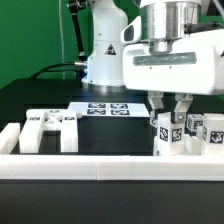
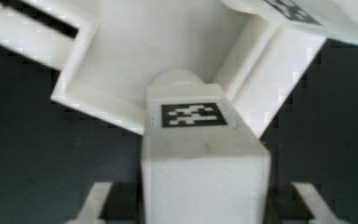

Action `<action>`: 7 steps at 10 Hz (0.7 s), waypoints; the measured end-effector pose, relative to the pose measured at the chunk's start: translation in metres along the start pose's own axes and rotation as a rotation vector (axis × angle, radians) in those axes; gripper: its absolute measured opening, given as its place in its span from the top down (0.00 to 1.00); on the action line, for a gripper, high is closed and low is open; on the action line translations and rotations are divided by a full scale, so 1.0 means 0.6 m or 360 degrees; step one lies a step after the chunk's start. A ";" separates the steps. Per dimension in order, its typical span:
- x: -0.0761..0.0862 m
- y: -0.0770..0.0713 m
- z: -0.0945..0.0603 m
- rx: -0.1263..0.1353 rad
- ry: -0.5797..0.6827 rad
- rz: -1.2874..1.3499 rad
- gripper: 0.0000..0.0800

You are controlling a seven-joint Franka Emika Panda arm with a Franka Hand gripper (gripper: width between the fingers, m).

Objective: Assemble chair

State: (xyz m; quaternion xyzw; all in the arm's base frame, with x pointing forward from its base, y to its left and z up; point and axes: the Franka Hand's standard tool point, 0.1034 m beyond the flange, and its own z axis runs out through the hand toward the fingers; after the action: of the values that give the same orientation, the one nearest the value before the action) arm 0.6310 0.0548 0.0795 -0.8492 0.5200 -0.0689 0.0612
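Exterior view: a black table is seen, with a low white wall set along its front edge. The chair is not built yet. It is seen as loose white pieces with black-and-white square tags on them. One flat chair piece is laid on the table at the exterior view's left, just behind the white wall. More chair pieces are gathered at the exterior view's right. The marker board is laid flat farther back, between the two groups and near the robot base.

The gripper is held low over the group on the right. Its fingers are kept apart, and an upright block of the chair is seen between them.

In the wrist view, the upright block is seen in the middle, with a square tag on its end. One finger is seen on each side of it. The fingers are closed on the block, so the block is squeezed. Past the block, a white corner-shaped chair piece is seen just beside it. Whether the two are touching cannot be told.
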 end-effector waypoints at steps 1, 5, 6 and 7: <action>0.000 0.000 0.000 -0.0018 -0.0012 0.0177 0.64; -0.002 0.000 0.000 -0.0031 -0.0039 0.0688 0.64; -0.002 0.000 0.000 -0.0031 -0.0041 0.0752 0.64; -0.002 0.000 0.000 -0.0030 -0.0040 0.0749 0.64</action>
State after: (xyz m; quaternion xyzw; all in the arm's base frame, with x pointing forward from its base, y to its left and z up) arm 0.6307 0.0560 0.0795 -0.7059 0.7034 -0.0371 0.0742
